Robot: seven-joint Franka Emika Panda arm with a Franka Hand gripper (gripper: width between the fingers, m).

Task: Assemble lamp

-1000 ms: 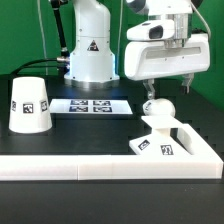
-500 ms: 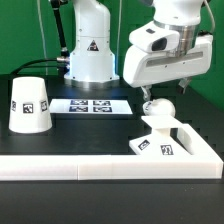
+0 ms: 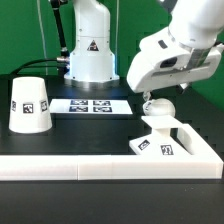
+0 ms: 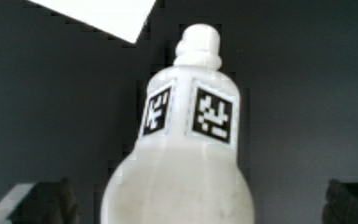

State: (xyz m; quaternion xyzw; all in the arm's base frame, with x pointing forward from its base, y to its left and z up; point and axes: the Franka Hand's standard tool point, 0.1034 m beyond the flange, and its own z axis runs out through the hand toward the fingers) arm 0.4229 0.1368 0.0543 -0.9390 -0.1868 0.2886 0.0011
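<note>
The white, glossy, rounded base column point(image 3: 97, 25) of the arm fills the upper middle of the exterior view. On its front sits a small black triangular sticker point(image 3: 90, 47), and at its foot a pale grey ring point(image 3: 88, 78) meets the surface. Thin dark cables point(image 3: 47, 30) hang beside it in the upper left of the frame. In the upper right is the white, smooth-cornered wrist housing point(image 3: 172, 58), its underside shaded grey and crossed by dark seams. Below it the gripper point(image 3: 166, 92) ends in slim dark fingers point(image 4: 34, 200), which look black and blurred in the wrist view.
</note>
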